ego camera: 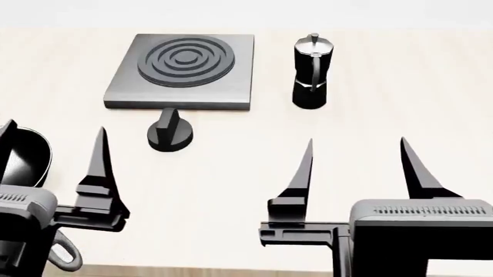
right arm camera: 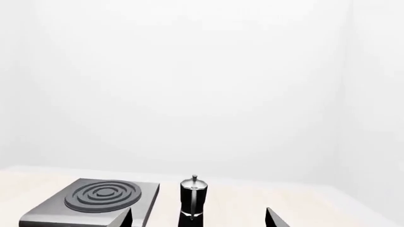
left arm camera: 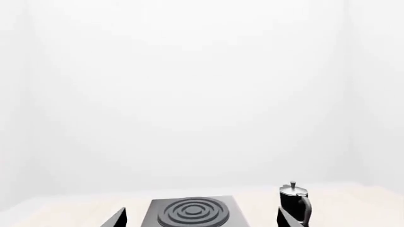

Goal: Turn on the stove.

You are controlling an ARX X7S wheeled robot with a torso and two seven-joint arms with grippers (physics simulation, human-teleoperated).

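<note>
The stove (ego camera: pixel 231 86) is a grey square plate at the table's far side, with a dark ringed burner (ego camera: pixel 186 59). Its small black finned knob (ego camera: pixel 170 133) stands on the table just in front of the plate. My left gripper (ego camera: pixel 54 134) hovers open, nearer than the knob and to its left, holding nothing. My right gripper (ego camera: pixel 356 141) is open too, nearer than the knob and well to its right, holding nothing. The left wrist view shows the burner (left arm camera: pixel 191 212) between that gripper's (left arm camera: pixel 202 222) spread fingers. In the right wrist view the stove (right arm camera: pixel 44 215) lies off to one side of the gripper (right arm camera: pixel 197 217). Neither wrist view shows the knob.
A black moka pot (ego camera: pixel 311 72) stands upright to the right of the stove, and is also seen in both wrist views as the moka pot (left arm camera: pixel 295 203) (right arm camera: pixel 192 198). A black frying pan (ego camera: pixel 23 158) sits at the left edge under my left arm. The table's front edge runs just below my arms.
</note>
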